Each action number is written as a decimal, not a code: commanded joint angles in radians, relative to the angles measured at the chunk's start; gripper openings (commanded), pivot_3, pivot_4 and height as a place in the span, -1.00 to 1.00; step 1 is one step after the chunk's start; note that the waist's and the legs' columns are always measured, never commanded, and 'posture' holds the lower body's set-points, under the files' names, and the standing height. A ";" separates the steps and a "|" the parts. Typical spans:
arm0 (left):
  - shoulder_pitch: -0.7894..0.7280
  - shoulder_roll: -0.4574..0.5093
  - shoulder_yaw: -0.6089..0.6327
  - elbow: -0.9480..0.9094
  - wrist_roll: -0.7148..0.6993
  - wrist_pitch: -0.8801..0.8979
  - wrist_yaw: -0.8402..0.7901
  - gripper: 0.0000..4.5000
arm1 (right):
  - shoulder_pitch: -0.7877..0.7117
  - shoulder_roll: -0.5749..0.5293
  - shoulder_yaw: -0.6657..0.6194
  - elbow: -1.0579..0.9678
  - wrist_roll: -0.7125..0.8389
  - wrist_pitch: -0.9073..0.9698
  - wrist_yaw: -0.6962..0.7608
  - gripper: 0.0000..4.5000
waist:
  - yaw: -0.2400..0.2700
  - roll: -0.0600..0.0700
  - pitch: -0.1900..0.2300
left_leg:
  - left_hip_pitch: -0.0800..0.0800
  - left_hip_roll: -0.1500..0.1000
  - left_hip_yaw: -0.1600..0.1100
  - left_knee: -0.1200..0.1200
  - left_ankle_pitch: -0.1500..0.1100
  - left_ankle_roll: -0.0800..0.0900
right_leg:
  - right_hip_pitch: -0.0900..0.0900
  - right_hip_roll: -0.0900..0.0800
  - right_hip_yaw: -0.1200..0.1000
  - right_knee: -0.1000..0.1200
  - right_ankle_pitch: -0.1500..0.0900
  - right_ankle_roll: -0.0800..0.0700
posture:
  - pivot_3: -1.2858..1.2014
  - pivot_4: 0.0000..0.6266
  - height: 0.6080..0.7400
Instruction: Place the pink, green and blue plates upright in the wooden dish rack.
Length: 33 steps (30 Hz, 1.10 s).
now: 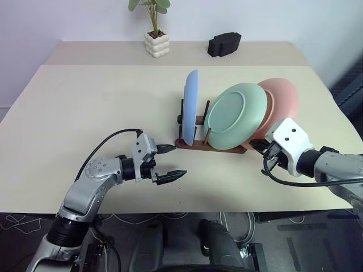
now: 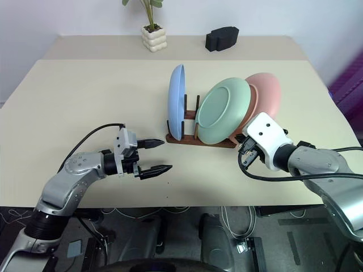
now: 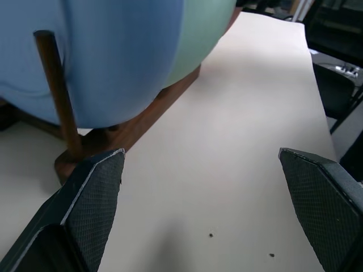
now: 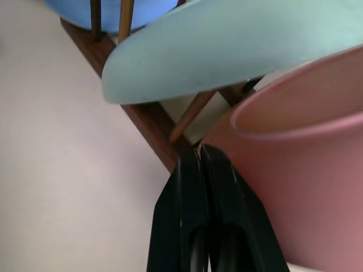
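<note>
The wooden dish rack (image 1: 195, 144) sits mid-table. In it the blue plate (image 1: 191, 106) stands upright at the left end. The green plate (image 1: 235, 116) leans to the right beside it, and the pink plate (image 1: 281, 101) leans behind the green one at the right end. My left gripper (image 1: 179, 161) is open, level with the table, just left of the rack's front corner, holding nothing. My right gripper (image 4: 199, 150) is shut and empty. Its tips sit at the rack's right end (image 4: 161, 141), close beside the pink plate's lower rim (image 4: 295, 170).
A potted plant (image 1: 156, 42) and a black block (image 1: 224, 43) stand at the back of the table. The near table edge (image 1: 187, 211) runs just below both grippers. Bare tabletop stretches to the left of the rack.
</note>
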 commanded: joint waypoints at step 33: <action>0.015 -0.014 0.003 -0.041 -0.014 -0.020 0.028 1.00 | -0.271 0.080 -0.156 -0.019 -0.030 -0.053 0.139 -0.99 | 0.001 0.001 0.000 | 0.001 -0.001 -0.001 0.001 0.000 0.000 | 0.003 0.000 0.000 -0.001 0.001 0.000 | 0.03 -0.52 0.99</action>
